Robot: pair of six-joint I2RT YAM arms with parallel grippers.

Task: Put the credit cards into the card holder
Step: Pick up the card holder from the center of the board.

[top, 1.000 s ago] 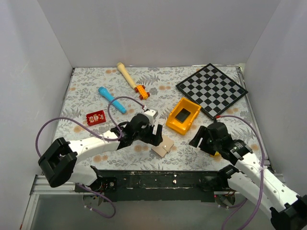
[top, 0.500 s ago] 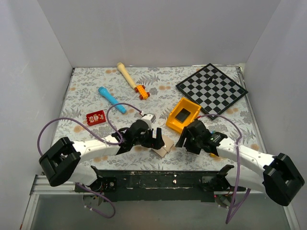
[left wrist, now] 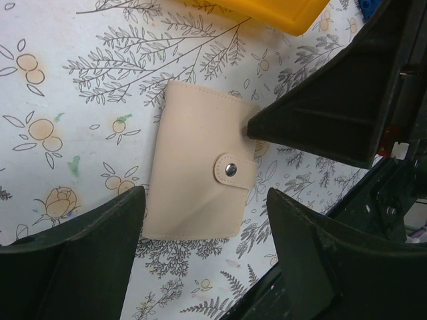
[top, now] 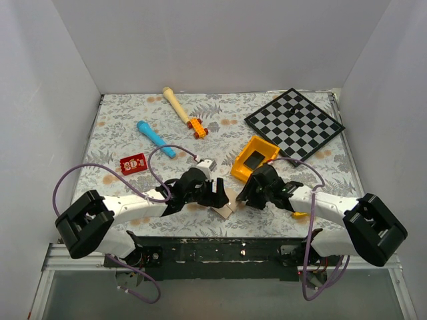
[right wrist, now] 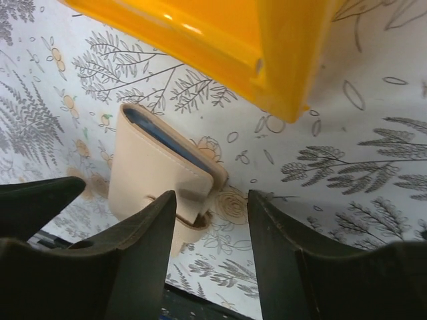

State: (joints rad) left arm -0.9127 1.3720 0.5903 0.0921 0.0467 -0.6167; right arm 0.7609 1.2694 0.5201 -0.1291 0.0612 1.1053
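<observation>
The tan card holder [top: 225, 207] lies closed on the floral mat near the front edge. In the left wrist view, the card holder [left wrist: 197, 180] shows its snap tab fastened. My left gripper [left wrist: 205, 200] is open above it, with one finger on each side. My right gripper [right wrist: 212, 207] is open at the holder's right edge [right wrist: 150, 170], where the blue lining shows. Its left finger overlaps the tab side. In the top view, the left gripper [top: 217, 193] and the right gripper [top: 245, 195] flank the holder. A red card [top: 133, 163] lies far left.
A yellow-orange bin [top: 255, 160] with a dark flat rectangle inside stands just behind the right gripper and also shows in the right wrist view [right wrist: 220, 33]. A chessboard [top: 294, 124] lies back right. A blue marker [top: 155, 139], a wooden stick [top: 176, 104] and an orange toy car [top: 196, 127] lie at the back.
My right arm has swung left from the front right corner to the card holder's right edge. My left gripper has shifted slightly forward over the holder.
</observation>
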